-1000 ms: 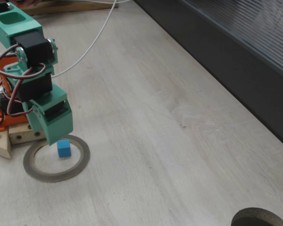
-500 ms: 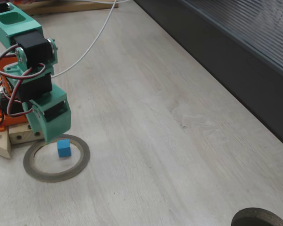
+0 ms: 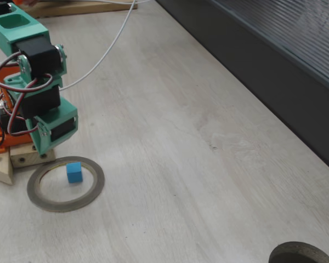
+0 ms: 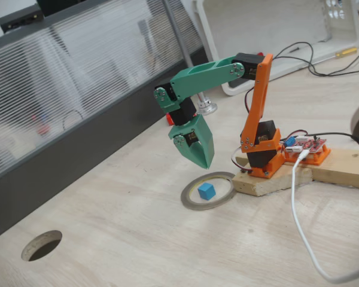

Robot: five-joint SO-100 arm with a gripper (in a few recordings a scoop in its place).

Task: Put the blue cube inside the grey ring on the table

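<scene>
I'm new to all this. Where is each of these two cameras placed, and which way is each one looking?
One fixed view: high up, looking down along the table; the green arm and hand show at the left edge.
Another fixed view: lower, off to the side, facing the ribbed panel; the whole arm, its hand and orange base show.
Both show the blue cube inside the grey ring, hand above it.

Blue cube [image 3: 74,171] sky-blue, plain; grey ring [image 3: 65,183] grey-brown. Gripper [image 4: 198,156] teal-green. Table [image 3: 170,164] pale whitewashed wood-grain, grey streaks.

Cube [image 3: 73,171] in ring [image 3: 93,189], pincer [image 4: 203,160] above.
</scene>
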